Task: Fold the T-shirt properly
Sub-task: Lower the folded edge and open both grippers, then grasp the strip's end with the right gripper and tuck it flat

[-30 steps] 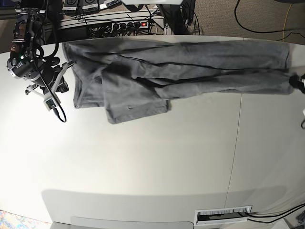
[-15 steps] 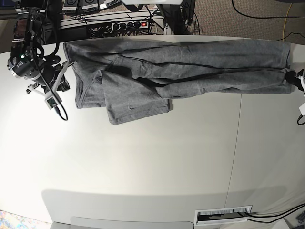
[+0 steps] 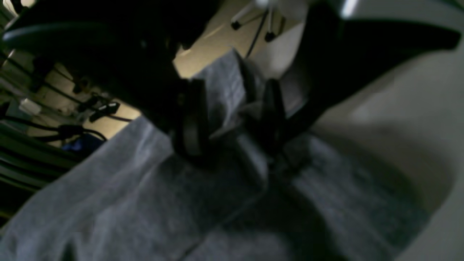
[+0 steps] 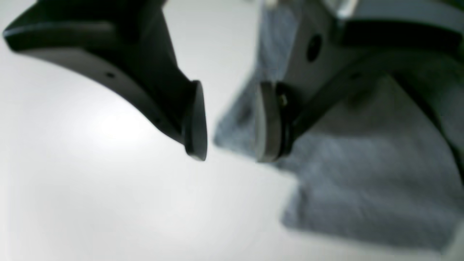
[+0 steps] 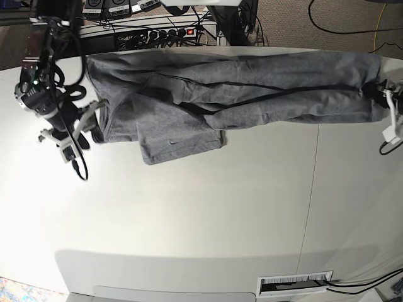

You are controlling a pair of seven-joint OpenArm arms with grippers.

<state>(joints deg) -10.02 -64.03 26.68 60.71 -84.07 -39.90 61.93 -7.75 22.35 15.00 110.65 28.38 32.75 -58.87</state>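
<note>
so the t-shirt (image 5: 252, 88) lies stretched in a long grey band along the far part of the white table (image 5: 201, 214), from near one side of the table to the other; in the base view its one end is bunched, with a flap of cloth folded toward the front, and several long creases run along the band; behind the table edge a power strip (image 5: 167, 31) with a red light and dark cables (image 5: 340, 25) are seen.

the right gripper (image 4: 226, 119) is at the bunched end of the t-shirt (image 4: 362, 174); in the right wrist view its jaws stand apart, and between the two pads only the white table (image 4: 90, 203) and a blurred edge of the cloth behind are seen; nothing is grasped, though the one pad is just beside the cloth edge or over it; the picture is too blurred to tell if it touches.

the left gripper (image 3: 233, 119) is at the other end, over the t-shirt (image 3: 145, 203); its jaws are also apart, and a raised fold of grey cloth stands between the fingers (image 3: 192, 119); this view is dark and blurred, so i cannot tell if the pads still press the fold; in the base view the left gripper (image 5: 385, 95) sits at the cloth end near the table side.
</note>
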